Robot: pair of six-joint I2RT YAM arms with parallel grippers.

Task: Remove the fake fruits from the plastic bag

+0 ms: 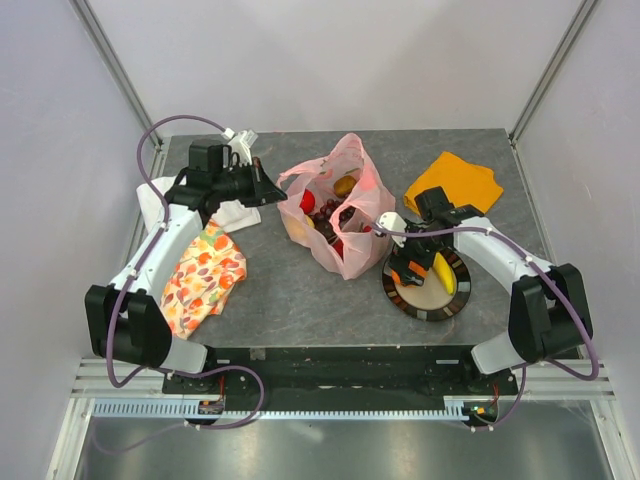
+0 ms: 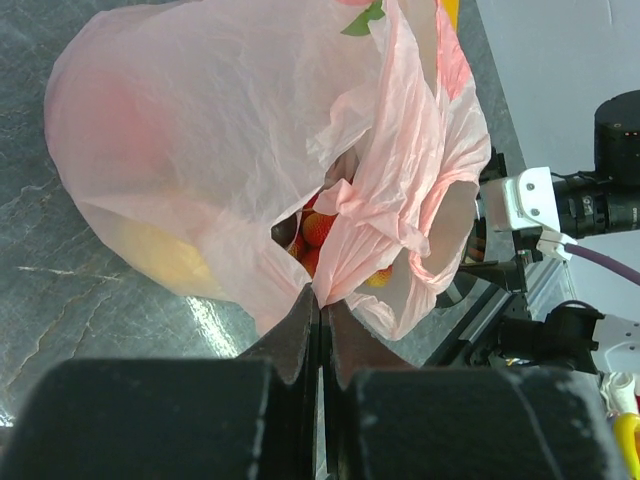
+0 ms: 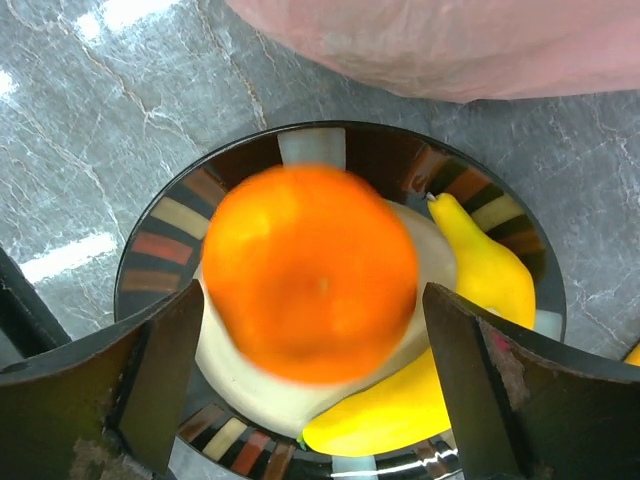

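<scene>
The pink plastic bag lies in the middle of the table, mouth open, with red berries, a yellowish fruit and dark grapes inside. My left gripper is shut on the bag's rim; red berries show in the opening. My right gripper is open above the striped plate. A blurred orange sits between the fingers without touching them. A yellow banana lies on the plate.
An orange cloth lies at the back right. A floral orange-patterned cloth lies at the left beside my left arm, with a small white piece above it. Metal frame posts stand at both back corners.
</scene>
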